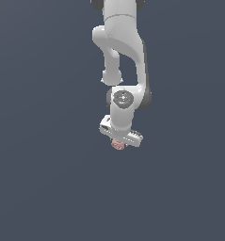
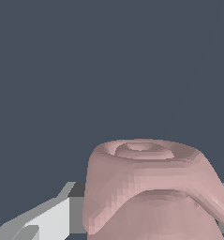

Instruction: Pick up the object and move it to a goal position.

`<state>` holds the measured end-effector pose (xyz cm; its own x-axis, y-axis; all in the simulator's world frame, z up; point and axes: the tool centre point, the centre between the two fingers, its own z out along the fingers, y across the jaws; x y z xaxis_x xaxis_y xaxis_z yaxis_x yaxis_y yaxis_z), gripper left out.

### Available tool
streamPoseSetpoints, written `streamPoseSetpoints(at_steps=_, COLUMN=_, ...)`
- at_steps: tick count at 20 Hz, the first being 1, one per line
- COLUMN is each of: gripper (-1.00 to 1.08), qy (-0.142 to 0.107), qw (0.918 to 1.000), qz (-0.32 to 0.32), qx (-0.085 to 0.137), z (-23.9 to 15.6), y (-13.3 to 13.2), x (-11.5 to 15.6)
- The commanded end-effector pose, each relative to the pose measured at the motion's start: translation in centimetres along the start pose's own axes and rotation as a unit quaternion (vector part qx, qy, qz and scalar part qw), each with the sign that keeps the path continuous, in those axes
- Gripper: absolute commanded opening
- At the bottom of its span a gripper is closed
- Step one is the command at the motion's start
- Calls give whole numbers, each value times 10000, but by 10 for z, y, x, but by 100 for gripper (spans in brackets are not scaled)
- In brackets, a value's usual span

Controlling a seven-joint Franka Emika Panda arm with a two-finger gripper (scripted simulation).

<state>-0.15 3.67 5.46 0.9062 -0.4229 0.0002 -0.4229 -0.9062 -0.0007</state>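
- While the arm point(image 1: 119, 52) is being shown reaching down from the top of the exterior view, the gripper point(image 1: 118, 142) is being held directly over the object point(image 1: 117, 144), which is being seen as a small pink lump peeking out just under the white hand.
- In the wrist view, the object point(image 2: 146, 187) is being seen very close up between the fingers, with one pale finger point(image 2: 48, 220) being shown just beside its flank; whether that finger is touching it cannot be told.
- The jaws are being judged as closed around the object or nearly so, but a firm pinch is not being confirmed by either view, so their state cannot be told for certain.
- Whether the object is being lifted off the dark surface point(image 1: 38, 188) or is resting on it cannot be told, since no shadow or gap is being shown.
- For the step in hand, contact on both sides of the ribbed body is being advised before any travel, with the lumpy shape being kept centred so that it is not squeezed out sideways.
- A slow, vertical lift is being advised, since the folds are probably offering an uneven grip.
- No goal marker is being shown in either view, so its place cannot be given.
- No containers are being seen anywhere in the scene.
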Motion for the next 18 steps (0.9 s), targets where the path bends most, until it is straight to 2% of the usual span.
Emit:
streamPoseSetpoints(at_steps=1, gripper=-100, qy=2, qw=10000, qz=2, qx=0, z=-5, y=17, x=21)
streamPoseSetpoints(at_steps=10, gripper=-100, qy=0, qw=10000, qz=1, qx=-1, z=-22, y=78, x=98)
streamPoseSetpoints(at_steps=18, gripper=-100, qy=0, qw=10000, qz=1, qx=-1, z=-33, y=117, x=152)
